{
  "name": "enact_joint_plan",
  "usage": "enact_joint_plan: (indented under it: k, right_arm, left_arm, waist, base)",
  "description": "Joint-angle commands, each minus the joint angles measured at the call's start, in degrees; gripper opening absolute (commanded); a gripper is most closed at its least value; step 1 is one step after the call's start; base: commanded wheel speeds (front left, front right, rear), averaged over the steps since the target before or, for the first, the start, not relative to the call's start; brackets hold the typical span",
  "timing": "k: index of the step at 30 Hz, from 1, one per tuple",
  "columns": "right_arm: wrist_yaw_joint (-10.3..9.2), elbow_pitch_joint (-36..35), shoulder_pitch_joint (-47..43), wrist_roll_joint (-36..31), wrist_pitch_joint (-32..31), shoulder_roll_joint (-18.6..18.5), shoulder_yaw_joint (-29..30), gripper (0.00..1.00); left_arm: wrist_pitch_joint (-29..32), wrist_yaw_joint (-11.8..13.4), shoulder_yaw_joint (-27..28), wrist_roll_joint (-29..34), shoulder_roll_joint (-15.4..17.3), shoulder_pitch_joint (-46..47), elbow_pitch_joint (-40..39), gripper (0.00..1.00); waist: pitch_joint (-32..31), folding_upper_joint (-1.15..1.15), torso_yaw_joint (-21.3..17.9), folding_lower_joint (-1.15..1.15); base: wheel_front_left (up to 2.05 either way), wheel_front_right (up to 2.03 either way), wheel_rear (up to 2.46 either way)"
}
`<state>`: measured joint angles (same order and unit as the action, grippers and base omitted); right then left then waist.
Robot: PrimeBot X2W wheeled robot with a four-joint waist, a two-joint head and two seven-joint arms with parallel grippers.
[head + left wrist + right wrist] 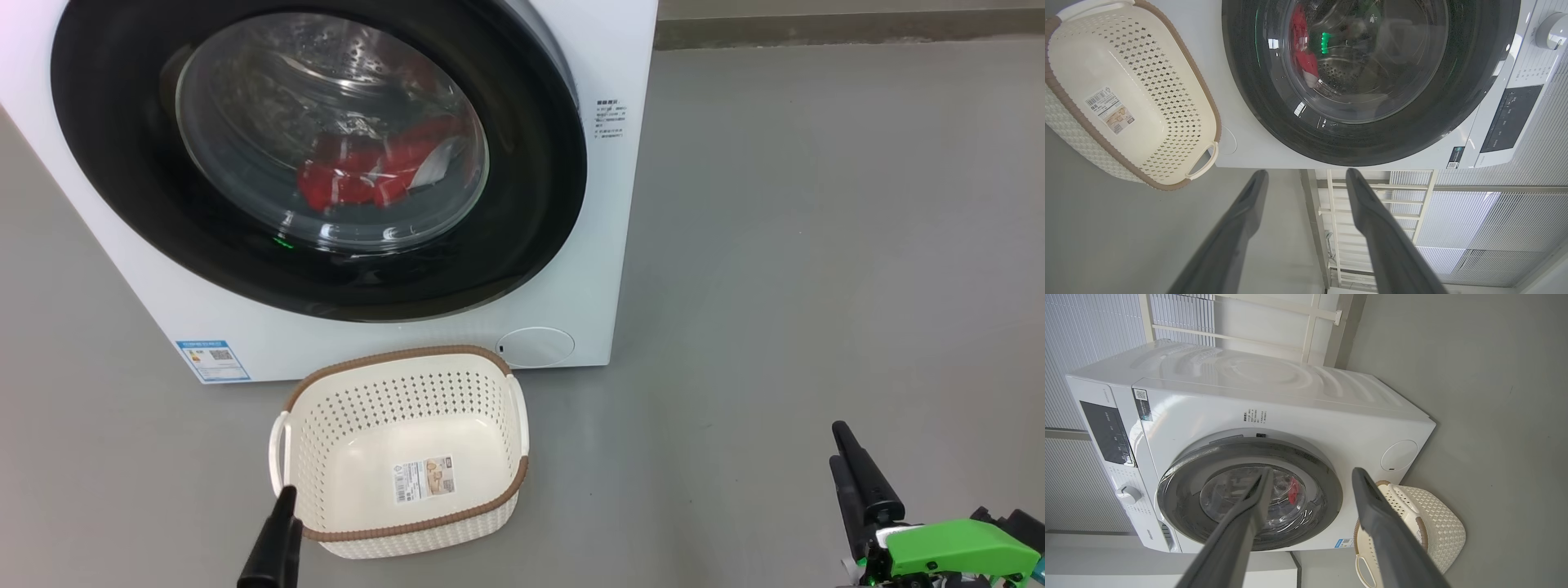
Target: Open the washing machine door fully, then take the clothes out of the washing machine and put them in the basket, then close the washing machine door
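On the floor (816, 245) before the washer (620, 65), the basket (408, 359) sits empty, door (122, 163) slightly ajar, clothes (359, 175) inside, left end effector (1306, 173) and right end effector (1310, 471) spread, holding nothing: every step is left.

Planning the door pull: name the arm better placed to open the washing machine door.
Right, probably. The right claw is open, on the side where the washing machine door seems to stand slightly ajar; the left claw is low by the basket.

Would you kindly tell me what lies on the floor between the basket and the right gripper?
Nothing: the head view shows bare grey floor between the basket and the right gripper.
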<state>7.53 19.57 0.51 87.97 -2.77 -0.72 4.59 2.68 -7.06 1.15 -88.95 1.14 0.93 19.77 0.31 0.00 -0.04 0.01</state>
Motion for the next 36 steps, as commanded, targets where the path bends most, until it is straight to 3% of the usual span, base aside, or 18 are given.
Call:
enact_joint_plan:
  k: [1, 36]
  right_arm:
    - [-0.01, -1.8, 2.6, -1.8, 0.8, -0.9, -0.7, 1.00]
    - [-0.02, -4.3, 5.5, -27.8, 6.6, -1.3, -3.9, 1.00]
  left_arm:
    - [-0.8, -0.1, 0.3, 1.9, 1.1, 2.9, -2.0, 1.00]
    - [-6.5, -0.2, -1.0, 29.4, 1.0, 6.0, -5.3, 1.00]
  waist:
    - [0.0, 0.00, 0.0, -0.01]
    - [0.4, 0.00, -0.2, -0.01]
  base:
    - [0.00, 0.00, 0.00]
    - [0.00, 0.00, 0.00]
